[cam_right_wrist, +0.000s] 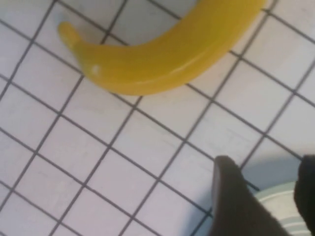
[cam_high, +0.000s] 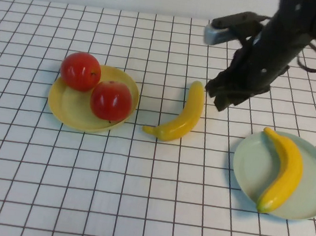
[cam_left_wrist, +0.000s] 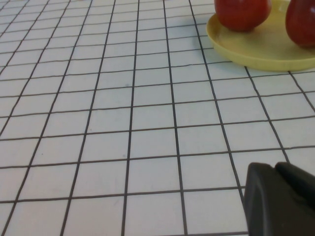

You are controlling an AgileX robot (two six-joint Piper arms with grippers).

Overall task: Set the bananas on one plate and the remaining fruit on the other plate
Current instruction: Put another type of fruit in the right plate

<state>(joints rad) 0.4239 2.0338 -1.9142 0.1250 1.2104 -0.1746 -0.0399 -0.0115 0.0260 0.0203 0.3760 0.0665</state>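
The right tool [cam_high: 222, 97] hangs above the gridded table [cam_high: 136, 196] with nothing between its fingers [cam_right_wrist: 236, 206], which stand parted with a gap between them; the right wrist view shows both dark fingers apart over the white squares and a sliver of pale plate rim. Just beside this tool, toward the robot's left, lies 1 banana [cam_high: 181, 118] on the bare table: curved, glossy yellow, its lower tip faintly greenish, smooth like plastic. On the near side of the tool, slightly to the robot's right, sits the pale blue-green plate [cam_high: 251, 165], round and shallow, carrying the second banana [cam_high: 285, 172], which lies across it in a long arc. Well apart from the right tool, far to its left, the yellow plate [cam_high: 69, 109] holds 2 round, shiny red fruits [cam_high: 81, 71] [cam_high: 111, 101], touching or nearly so. The left tool [cam_left_wrist: 280, 196] is shut, seen only in its wrist view as a dark tip low over the table, with the yellow plate's rim and both red fruits ahead of it. No writing or brand marks are legible anywhere.
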